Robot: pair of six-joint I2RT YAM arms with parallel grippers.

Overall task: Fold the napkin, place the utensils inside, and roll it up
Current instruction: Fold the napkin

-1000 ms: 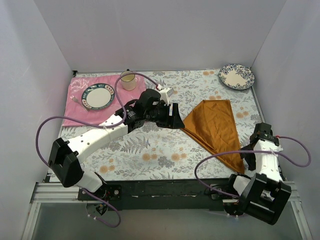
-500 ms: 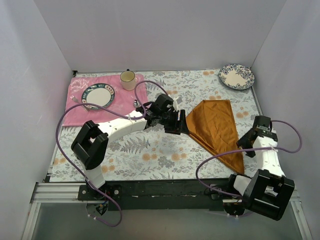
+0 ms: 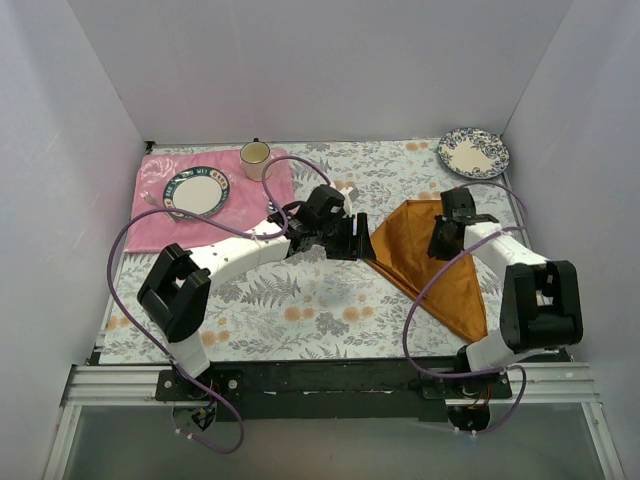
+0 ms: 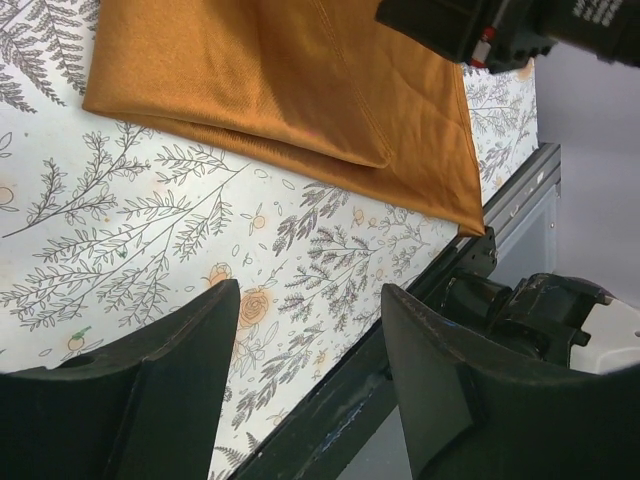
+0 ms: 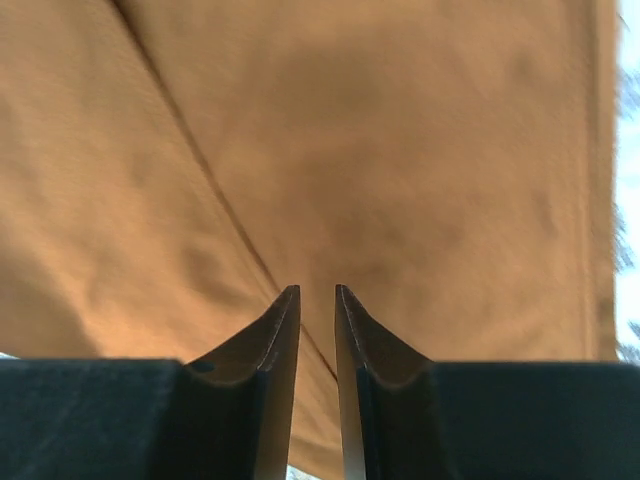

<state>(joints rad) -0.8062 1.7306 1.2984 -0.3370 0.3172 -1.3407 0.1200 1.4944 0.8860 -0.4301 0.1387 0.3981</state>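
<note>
Right fingers (image 5: 265, 350) have swung over the napkin (image 3: 405, 258), narrowly apart; left fingers (image 4: 175, 385) gape wide.

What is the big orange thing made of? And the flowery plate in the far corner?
The orange napkin looks like woven cloth with a slight sheen: it lies folded in soft layers with a stitched seam. The patterned plate is probably glazed ceramic, going by its stiff rim and blue printed border; too small to be sure.
</note>
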